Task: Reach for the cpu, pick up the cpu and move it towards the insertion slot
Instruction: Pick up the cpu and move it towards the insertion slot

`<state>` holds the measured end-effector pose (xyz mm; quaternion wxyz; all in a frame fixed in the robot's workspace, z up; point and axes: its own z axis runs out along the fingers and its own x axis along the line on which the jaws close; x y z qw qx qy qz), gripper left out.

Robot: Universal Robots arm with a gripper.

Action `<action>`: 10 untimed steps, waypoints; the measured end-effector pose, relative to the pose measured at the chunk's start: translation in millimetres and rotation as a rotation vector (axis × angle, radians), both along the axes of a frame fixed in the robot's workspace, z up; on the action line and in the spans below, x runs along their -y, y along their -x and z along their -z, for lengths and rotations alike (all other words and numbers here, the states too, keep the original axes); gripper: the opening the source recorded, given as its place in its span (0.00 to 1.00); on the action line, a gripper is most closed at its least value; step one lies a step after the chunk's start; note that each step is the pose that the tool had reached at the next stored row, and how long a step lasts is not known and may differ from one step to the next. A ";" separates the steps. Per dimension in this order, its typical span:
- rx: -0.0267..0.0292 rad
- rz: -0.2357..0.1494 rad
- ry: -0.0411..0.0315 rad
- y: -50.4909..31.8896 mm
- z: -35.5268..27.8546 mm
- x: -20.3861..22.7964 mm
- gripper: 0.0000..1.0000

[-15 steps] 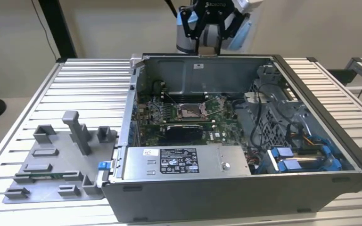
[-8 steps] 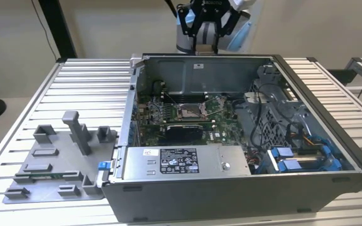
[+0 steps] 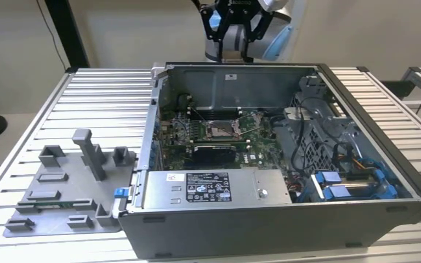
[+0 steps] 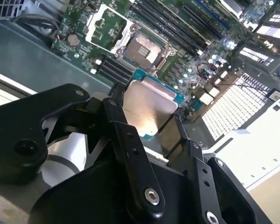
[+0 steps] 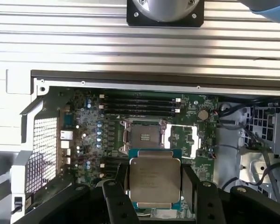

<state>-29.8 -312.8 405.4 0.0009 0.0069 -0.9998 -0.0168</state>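
In both wrist views my gripper [image 5: 155, 184] [image 4: 147, 116] is shut on the cpu [image 5: 155, 179] [image 4: 147, 105], a thin square chip with a silvery top, clamped by two opposite edges between the black fingers [image 5: 122, 181]. The chip hangs in the air above the green motherboard. The insertion slot [image 5: 144, 138] [image 4: 141, 48] lies open below and a little ahead of the chip, its metal frame folded aside. In the exterior view the gripper [image 3: 232, 24] is high over the back wall of the open computer case, and the insertion slot [image 3: 221, 130] sits mid-board inside.
The case [image 3: 371, 137] lies open on a slatted metal table [image 3: 101, 98]. Inside are a power supply [image 3: 214, 189], cables [image 3: 306, 137] and blue drive bays [image 3: 342, 186]. A grey fixture tray [image 3: 57, 219] with posts stands at the exterior view's left. Memory slots [image 5: 140, 103] flank the socket.
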 end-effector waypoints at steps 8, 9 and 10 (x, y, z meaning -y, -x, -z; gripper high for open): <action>-0.0001 0.001 0.0000 1.0 0.2 -1.3 0.00; -0.0001 0.001 0.0000 1.0 0.2 -1.3 0.00; -0.0001 0.001 0.0000 1.0 0.1 -1.3 0.00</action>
